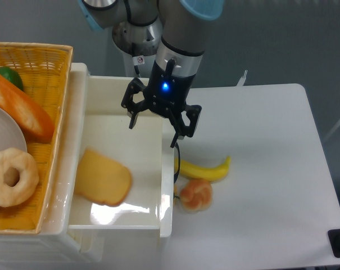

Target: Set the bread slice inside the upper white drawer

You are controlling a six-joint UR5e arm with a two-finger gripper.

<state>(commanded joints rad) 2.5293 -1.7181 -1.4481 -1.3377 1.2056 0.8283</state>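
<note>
Robot lab, UR5e arm (pixel 178 34), white table (pixel 259 169), plain grey backdrop

white table (pixel 271 169), banana (pixel 206 169), bun (pixel 196 194)

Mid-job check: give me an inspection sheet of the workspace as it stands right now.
Surface: white table, bare on its right side.
Job's things: bread slice lies flat inside the upper white drawer.
Clutter: banana and bun on the table; wicker basket holds baguette, donut, plate, green item.
Grippers: gripper over the drawer's right wall, jaws open, empty.
Cables: thin dark cable beside the drawer.
Surroundings: grey backdrop.
</note>
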